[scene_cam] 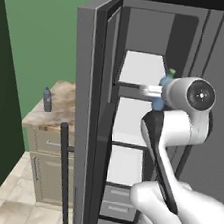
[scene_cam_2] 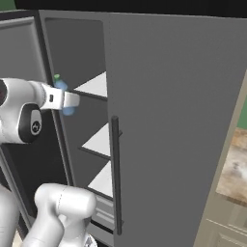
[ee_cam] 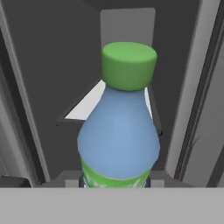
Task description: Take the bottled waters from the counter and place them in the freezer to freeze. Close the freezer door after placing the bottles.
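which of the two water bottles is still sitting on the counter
The dark grey-blue plastic bottle, upright on the beige marbled counter. The clear light-blue bottle with green cap is held at the open freezer.

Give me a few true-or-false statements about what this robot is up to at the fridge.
1. The gripper holds the green-capped bottle. True.
2. The freezer door is shut. False: it stands open, white shelves showing.
3. The dark bottle is in the freezer. False: it stands upright on the counter.
4. The held bottle is at the freezer opening, near the upper shelf. True.
5. The right door is open. False: it is closed.
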{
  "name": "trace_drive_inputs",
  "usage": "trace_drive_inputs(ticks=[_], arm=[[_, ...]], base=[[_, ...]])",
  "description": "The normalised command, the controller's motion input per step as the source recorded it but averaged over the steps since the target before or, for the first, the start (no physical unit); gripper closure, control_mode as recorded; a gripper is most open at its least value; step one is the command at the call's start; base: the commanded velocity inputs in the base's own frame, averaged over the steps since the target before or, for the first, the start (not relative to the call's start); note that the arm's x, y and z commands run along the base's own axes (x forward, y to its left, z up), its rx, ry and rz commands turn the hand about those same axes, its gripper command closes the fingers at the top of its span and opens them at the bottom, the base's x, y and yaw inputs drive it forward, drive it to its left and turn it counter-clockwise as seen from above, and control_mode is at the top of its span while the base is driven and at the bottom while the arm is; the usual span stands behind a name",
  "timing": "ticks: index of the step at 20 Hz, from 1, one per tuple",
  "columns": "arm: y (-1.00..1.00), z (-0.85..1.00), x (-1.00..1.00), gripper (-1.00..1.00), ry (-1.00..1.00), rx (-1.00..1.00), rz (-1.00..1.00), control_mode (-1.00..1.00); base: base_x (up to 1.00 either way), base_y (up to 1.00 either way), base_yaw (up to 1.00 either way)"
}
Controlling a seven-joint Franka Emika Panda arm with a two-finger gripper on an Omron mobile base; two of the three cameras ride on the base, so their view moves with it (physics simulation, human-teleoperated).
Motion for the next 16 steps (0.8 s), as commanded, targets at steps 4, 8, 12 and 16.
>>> trace_drive_inputs(ticks=[4, 8, 12, 16], arm=[[0.00, 0.00, 0.44, 1.00, 0.00, 0.00, -0.01, -1.00], [0.00, 0.00, 0.44, 1.00, 0.00, 0.00, 0.00, -1.00], [0.00, 0.00, 0.44, 1.00, 0.00, 0.00, 0.00, -1.00], [0.00, 0.00, 0.38, 1.00, 0.00, 0.00, 0.00, -1.00]], base=[[0.00, 0.00, 0.00], [0.00, 0.00, 0.00], [0.00, 0.00, 0.00], [0.00, 0.00, 0.00]])
